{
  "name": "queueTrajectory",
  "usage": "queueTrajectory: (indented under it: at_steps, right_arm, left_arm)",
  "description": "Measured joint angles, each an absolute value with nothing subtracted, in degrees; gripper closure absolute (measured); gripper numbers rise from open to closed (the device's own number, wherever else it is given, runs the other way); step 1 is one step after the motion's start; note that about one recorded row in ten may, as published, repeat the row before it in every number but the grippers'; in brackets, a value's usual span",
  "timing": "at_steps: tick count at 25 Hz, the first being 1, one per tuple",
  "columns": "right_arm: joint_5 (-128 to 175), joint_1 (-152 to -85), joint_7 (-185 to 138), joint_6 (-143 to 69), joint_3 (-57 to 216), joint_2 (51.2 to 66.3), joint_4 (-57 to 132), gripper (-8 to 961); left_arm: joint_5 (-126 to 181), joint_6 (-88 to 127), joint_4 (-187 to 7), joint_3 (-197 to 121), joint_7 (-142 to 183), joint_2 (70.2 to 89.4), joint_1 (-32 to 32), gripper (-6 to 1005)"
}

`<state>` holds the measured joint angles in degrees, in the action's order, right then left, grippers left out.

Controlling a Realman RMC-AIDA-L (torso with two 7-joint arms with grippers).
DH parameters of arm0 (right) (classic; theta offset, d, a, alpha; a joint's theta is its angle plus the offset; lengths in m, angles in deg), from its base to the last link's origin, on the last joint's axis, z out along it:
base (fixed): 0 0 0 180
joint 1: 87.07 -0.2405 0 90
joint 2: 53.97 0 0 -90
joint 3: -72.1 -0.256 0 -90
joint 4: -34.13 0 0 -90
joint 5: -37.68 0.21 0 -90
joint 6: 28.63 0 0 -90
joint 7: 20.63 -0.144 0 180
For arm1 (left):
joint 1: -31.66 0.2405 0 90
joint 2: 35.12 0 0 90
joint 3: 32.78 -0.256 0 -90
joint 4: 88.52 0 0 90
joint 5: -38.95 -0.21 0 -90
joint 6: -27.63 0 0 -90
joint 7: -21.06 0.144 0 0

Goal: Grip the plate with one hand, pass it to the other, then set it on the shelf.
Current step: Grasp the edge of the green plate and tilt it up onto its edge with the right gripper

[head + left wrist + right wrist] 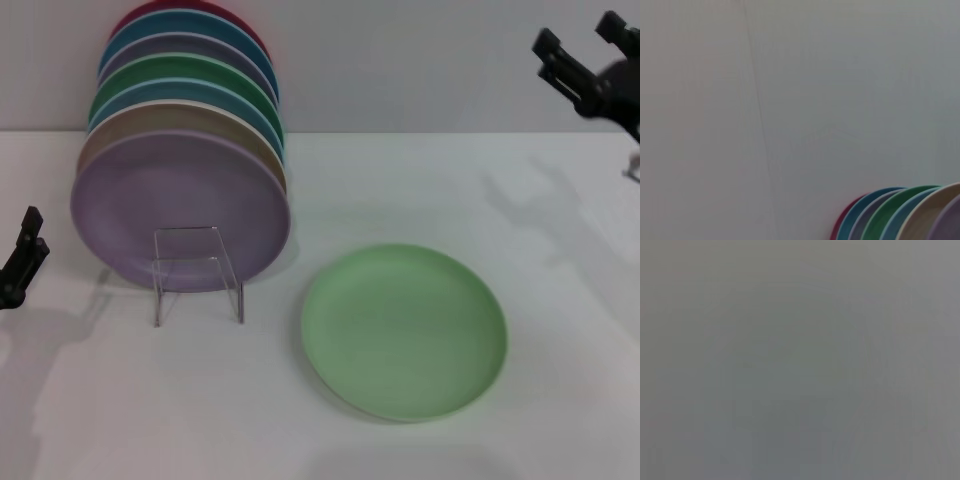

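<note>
- The plate [404, 331] lies flat on the white table [560, 300], right of the rack [197, 270] and apart from it; nothing touches it.
- Judged from this, the task stands at its first step: no grip is made, no pass begun.
- The right gripper [580, 60] hangs high at the far right, well above and behind the plate, its two black fingers [552, 50] spread apart and empty.
- The left gripper [22, 268] sits low at the table's left edge, well apart from the plate; whether it is spread or closed cannot be told.
- The next move likely calls for the right gripper to come down to the plate's right or far rim and pinch the low edge, which lies close to the table and gives little to catch.
- Open table surrounds the plate on all sides, so approach is free.
- The rack already carries a leaning stack [185, 150], lilac plate [180, 205] foremost; the only room is in front of that, behind the clear front support.
- The right wrist view shows only blank grey.
</note>
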<state>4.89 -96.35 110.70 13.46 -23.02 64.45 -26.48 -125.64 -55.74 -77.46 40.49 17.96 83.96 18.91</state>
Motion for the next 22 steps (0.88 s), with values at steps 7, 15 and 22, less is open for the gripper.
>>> queueTrajectory:
  at_steps: [7, 15, 22]
  right_arm:
    - [-56.8, -93.9, 42.8, -7.4, -23.4, 63.20, -55.8, 121]
    - [-85.4, -98.2, 1.9, 25.1, -34.2, 64.28, -60.4, 122]
    - [-90.2, -103.8, -3.0, 46.9, -43.8, 63.89, -54.6, 123]
  left_arm:
    - [-125.6, -54.6, -77.3, 41.0, 18.2, 83.82, 17.7, 159]
    - [-125.6, -52.2, -77.4, 41.2, 18.2, 83.79, 16.0, 160]
    - [-125.6, -50.2, -77.4, 41.4, 18.2, 83.79, 15.3, 161]
